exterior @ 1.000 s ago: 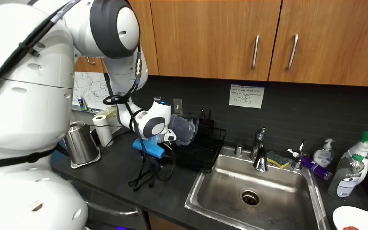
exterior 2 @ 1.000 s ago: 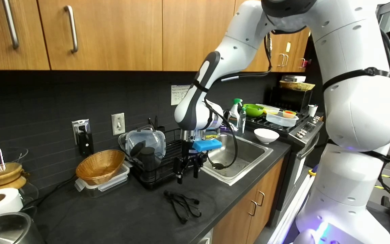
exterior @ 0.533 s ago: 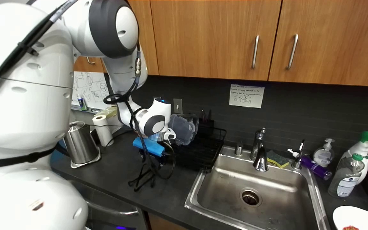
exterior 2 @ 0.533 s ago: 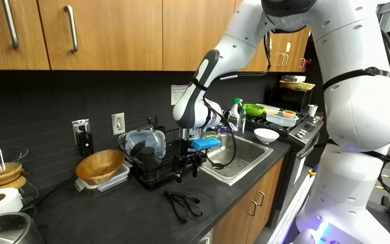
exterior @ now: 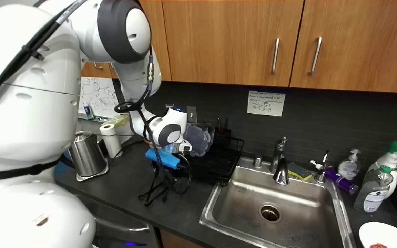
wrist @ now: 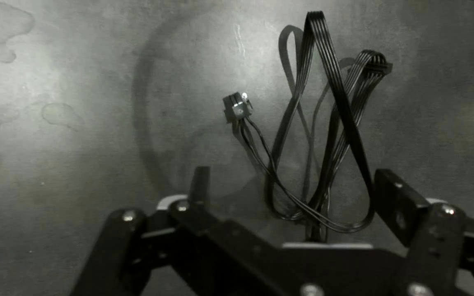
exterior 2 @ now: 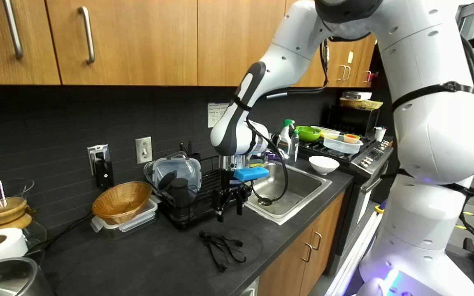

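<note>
Black multi-wire cable (wrist: pixel 331 61) lying loose on surface (exterior 2: pixel 138 263), left of sink (exterior: pixel 236 210), not yet grasped: early stage, apparently. End effector (exterior 2: pixel 229 210) above it, jaws spread apart, holding nothing.

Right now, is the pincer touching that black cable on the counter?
Apart: in an exterior view, the pincer hangs above the black cable, counter showing between them.

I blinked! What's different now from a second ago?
Only a slight drift: in an exterior view the arm edged toward the picture's right. Nothing was grabbed or released; the gripper hangs open and empty. The black cables on the counter stayed put.
</note>
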{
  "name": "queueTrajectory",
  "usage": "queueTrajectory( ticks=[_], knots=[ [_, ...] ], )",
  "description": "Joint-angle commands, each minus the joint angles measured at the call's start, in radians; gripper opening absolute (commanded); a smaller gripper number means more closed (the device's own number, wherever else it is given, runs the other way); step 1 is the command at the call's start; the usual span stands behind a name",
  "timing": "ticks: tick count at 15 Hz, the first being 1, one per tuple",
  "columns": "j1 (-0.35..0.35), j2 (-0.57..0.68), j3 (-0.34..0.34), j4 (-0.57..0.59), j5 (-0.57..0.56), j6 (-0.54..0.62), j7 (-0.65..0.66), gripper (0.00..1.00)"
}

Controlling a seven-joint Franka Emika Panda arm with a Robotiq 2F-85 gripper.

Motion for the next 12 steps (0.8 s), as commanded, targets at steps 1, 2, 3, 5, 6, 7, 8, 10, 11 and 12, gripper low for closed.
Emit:
queueTrajectory(
  ticks=[1, 2, 3, 5, 6, 7, 8, 10, 11, 12],
  knots=[
    [0.026, 0.057, -0.039, 0.074, -0.024, -0.078, 0.016, 1.0],
    [0.029, 0.075, -0.043, 0.093, -0.023, -0.088, 0.017, 1.0],
    [0.034, 0.09, -0.046, 0.111, -0.023, -0.099, 0.02, 1.0],
    [0.049, 0.127, -0.054, 0.152, -0.03, -0.114, 0.033, 1.0],
    [0.057, 0.146, -0.055, 0.172, -0.033, -0.121, 0.038, 1.0],
    [0.067, 0.161, -0.057, 0.188, -0.037, -0.126, 0.047, 1.0],
    [0.073, 0.179, -0.056, 0.206, -0.039, -0.131, 0.052, 1.0],
    [0.083, 0.21, -0.054, 0.233, -0.039, -0.132, 0.062, 1.0],
    [0.086, 0.225, -0.052, 0.243, -0.036, -0.133, 0.064, 1.0],
    [0.089, 0.241, -0.053, 0.251, -0.036, -0.133, 0.068, 1.0]
  ],
)
